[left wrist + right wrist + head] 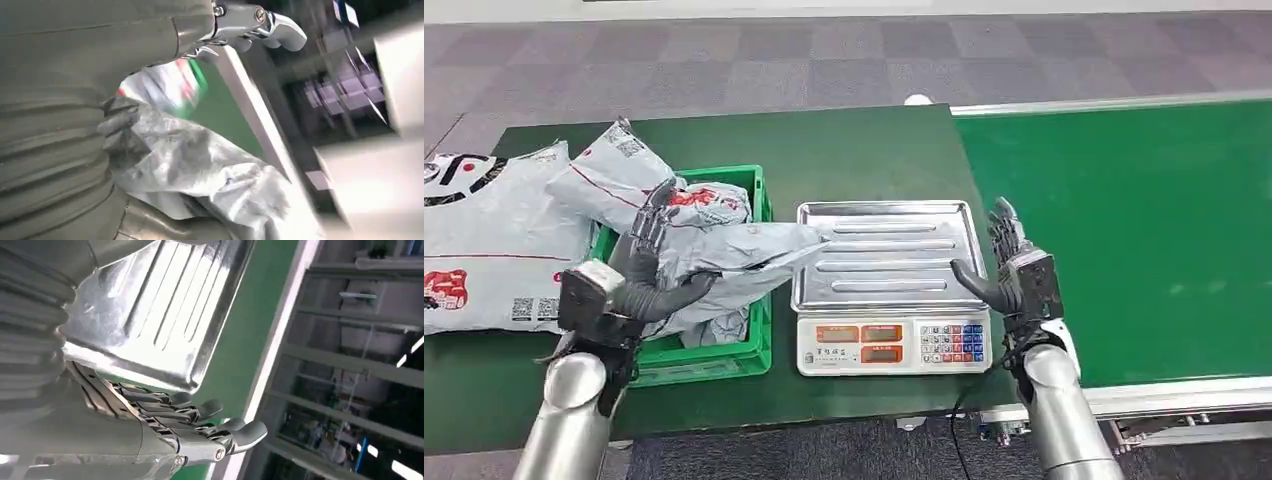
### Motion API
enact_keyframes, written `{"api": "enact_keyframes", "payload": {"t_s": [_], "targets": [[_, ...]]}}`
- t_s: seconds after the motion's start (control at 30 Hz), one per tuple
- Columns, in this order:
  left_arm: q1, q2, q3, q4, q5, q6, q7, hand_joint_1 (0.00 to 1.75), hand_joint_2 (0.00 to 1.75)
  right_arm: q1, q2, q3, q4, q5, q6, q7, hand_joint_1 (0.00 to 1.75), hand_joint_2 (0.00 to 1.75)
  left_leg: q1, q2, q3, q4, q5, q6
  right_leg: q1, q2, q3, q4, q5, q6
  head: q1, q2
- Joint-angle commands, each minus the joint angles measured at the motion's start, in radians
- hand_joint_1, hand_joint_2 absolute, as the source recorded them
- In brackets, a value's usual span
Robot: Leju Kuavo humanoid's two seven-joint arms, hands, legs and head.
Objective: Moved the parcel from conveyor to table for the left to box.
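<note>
Boxing was nearly done: left hand (646, 270) gripped the crumpled grey plastic parcel (744, 255) over the green plastic crate (759, 350), its tip overhanging the steel scale tray (884, 255); release remained. Right hand (1014, 275) hovered empty, fingers spread.

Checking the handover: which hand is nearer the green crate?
Left. The left hand holds a grey parcel over the green crate; the right hand is beyond the scale.

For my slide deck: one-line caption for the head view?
Left hand holds grey parcel over green crate; right hand open beside scale.
</note>
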Motion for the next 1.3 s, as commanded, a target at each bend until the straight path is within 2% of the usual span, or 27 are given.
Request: {"api": "enact_keyframes", "payload": {"t_s": [0.03, 0.17, 0.33, 0.47, 0.67, 0.77, 0.83, 0.97, 1.07, 1.3], "targets": [[-0.166, -0.046, 0.033, 0.229, 0.176, -0.118, 0.030, 0.00, 1.75, -0.199, -0.003, 0.114, 0.268, -0.024, 0.003, -0.003, 0.00, 1.75, 0.000, 0.003, 0.002, -0.001, 0.001, 0.000, 0.000, 0.003, 0.002, -0.001, 0.002, -0.001, 0.000, 0.000], [-0.237, -0.088, 0.055, 0.320, 0.272, -0.145, 0.115, 0.00, 1.75, -0.234, 0.007, 0.134, 0.305, -0.037, 0.001, 0.001, 0.00, 1.75, 0.000, 0.000, 0.003, -0.001, 0.002, 0.000, 0.000, 0.001, 0.002, -0.001, 0.003, -0.001, 0.000, 0.000], [-0.288, -0.110, 0.057, 0.386, 0.360, -0.213, 0.141, 0.00, 1.75, -0.255, 0.010, 0.143, 0.328, -0.060, 0.003, 0.001, 0.00, 1.75, 0.001, -0.001, 0.003, 0.000, 0.002, 0.000, 0.001, 0.001, 0.003, -0.001, 0.003, -0.001, 0.000, 0.000], [-0.325, -0.142, 0.098, 0.429, 0.441, -0.196, 0.199, 0.00, 1.75, -0.279, 0.036, 0.147, 0.352, -0.062, 0.002, 0.004, 0.00, 1.75, 0.000, 0.000, 0.002, 0.000, 0.002, 0.000, 0.000, 0.001, 0.001, 0.000, 0.003, -0.001, 0.000, 0.000], [-0.508, -0.210, -0.001, 0.659, 0.261, 0.031, 0.138, 0.00, 1.75, -0.353, 0.100, 0.176, 0.459, -0.069, -0.021, -0.013, 0.00, 1.75, 0.001, -0.002, -0.001, 0.001, 0.002, 0.000, 0.001, -0.001, 0.000, 0.001, 0.003, -0.001, 0.000, 0.000], [-0.539, -0.216, -0.010, 0.694, 0.239, 0.067, 0.138, 0.00, 1.75, -0.353, 0.105, 0.186, 0.456, -0.071, -0.022, -0.011, 0.00, 1.75, 0.001, -0.003, -0.001, 0.001, 0.003, -0.001, 0.001, -0.001, 0.000, 0.000, 0.003, -0.001, 0.000, 0.000], [-0.580, -0.247, -0.010, 0.753, 0.217, 0.091, 0.150, 0.00, 1.75, -0.344, 0.117, 0.199, 0.444, -0.084, -0.020, -0.013, 0.00, 1.75, 0.000, -0.002, 0.000, 0.001, 0.003, 0.000, 0.001, -0.001, 0.000, 0.000, 0.004, -0.001, 0.000, 0.000], [-0.593, -0.285, -0.042, 0.806, 0.196, 0.089, 0.159, 0.00, 1.75, -0.316, 0.139, 0.219, 0.421, -0.089, -0.021, -0.017, 0.00, 1.75, 0.001, -0.004, 0.002, 0.000, 0.003, 0.000, 0.001, -0.003, 0.003, -0.001, 0.003, -0.001, 0.000, 0.000], [-0.559, -0.309, -0.071, 0.839, 0.189, 0.093, 0.149, 0.00, 1.75, -0.293, 0.156, 0.221, 0.378, -0.104, -0.031, -0.012, 0.00, 1.75, 0.000, -0.003, 0.003, -0.001, 0.003, 0.000, 0.000, -0.002, 0.004, -0.002, 0.003, -0.001, 0.000, 0.000], [-0.565, -0.302, -0.074, 0.843, 0.193, 0.092, 0.140, 0.00, 1.75, -0.295, 0.149, 0.223, 0.375, -0.105, -0.031, -0.009, 0.00, 1.75, 0.000, -0.002, 0.002, -0.001, 0.003, 0.000, 0.000, 0.000, 0.002, -0.001, 0.003, -0.001, 0.000, 0.000]]}}
